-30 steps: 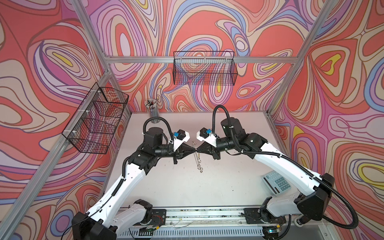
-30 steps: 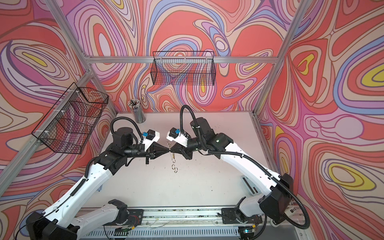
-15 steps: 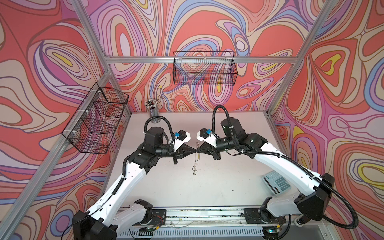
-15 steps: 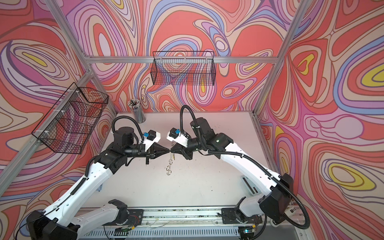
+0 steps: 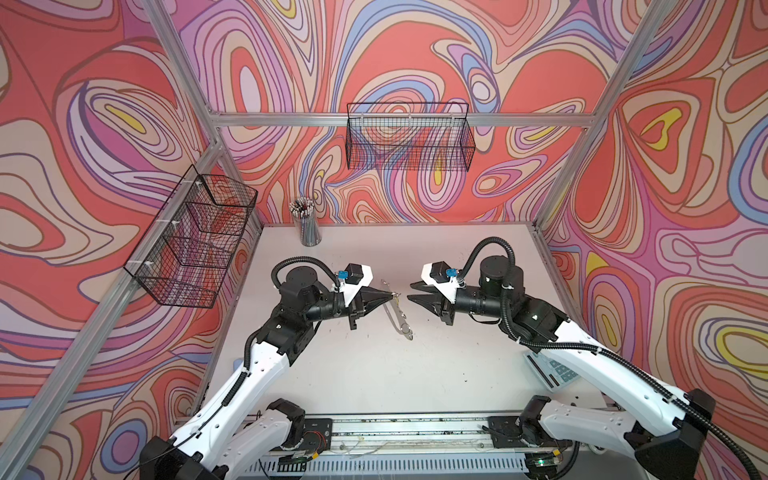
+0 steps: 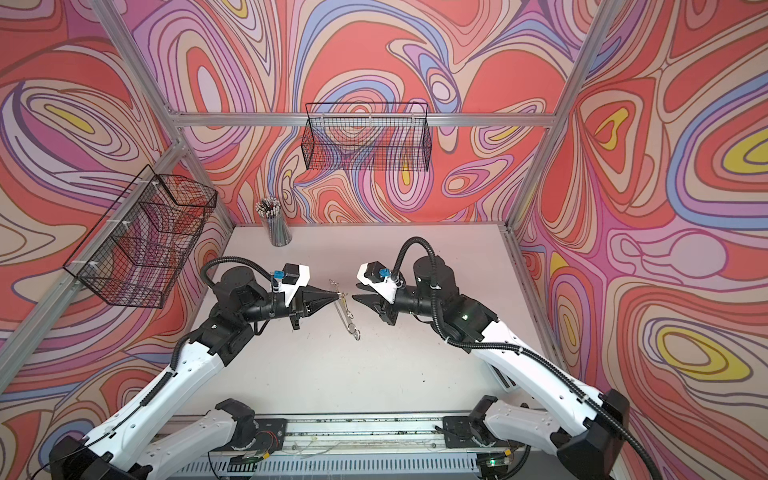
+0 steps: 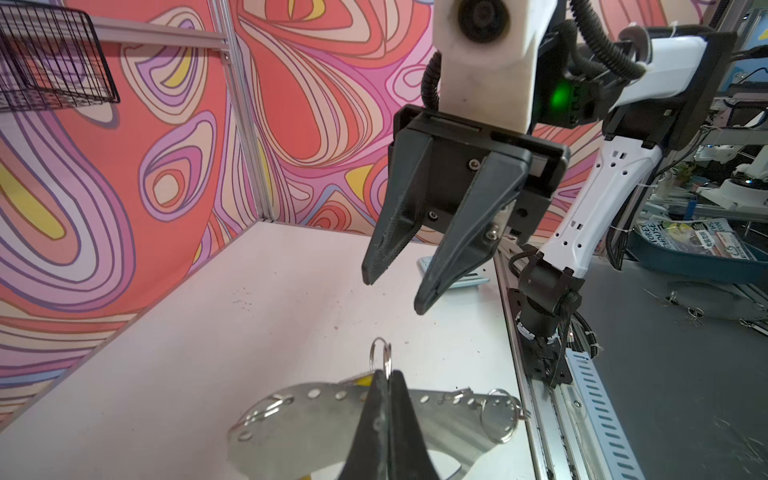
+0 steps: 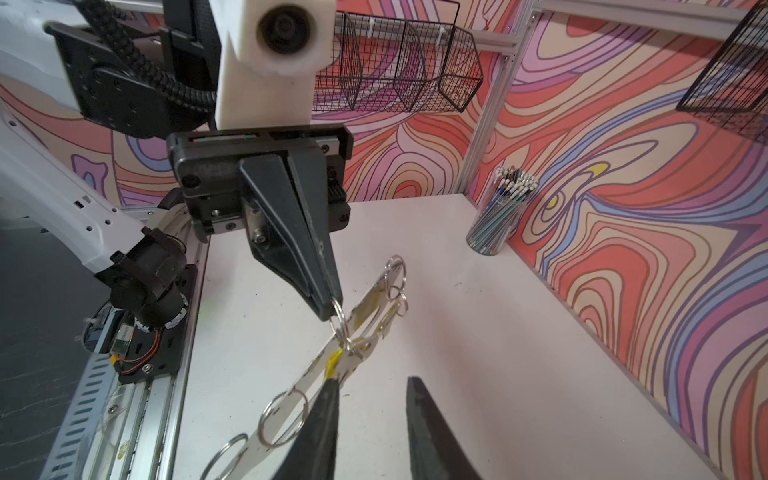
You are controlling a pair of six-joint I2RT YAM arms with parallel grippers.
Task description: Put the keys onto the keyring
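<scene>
Backed off, the right gripper (image 5: 409, 291) stands open; left gripper (image 5: 391, 296) pinches the hanging keyring (image 7: 291, 424); keys (image 8: 332, 362) mostly hidden.

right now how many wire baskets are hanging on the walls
2. The back basket hangs on the rear wall; the side basket hangs on the left wall, near the pen cup. No others show.

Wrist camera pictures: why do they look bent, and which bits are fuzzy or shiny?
Left wrist view: the near left fingers are soft, the keyring shows bright glare, the wall post bows. Right wrist view: the near right fingers blur, the pen cup is sharp. Both top views: even light, faint shadows.
</scene>
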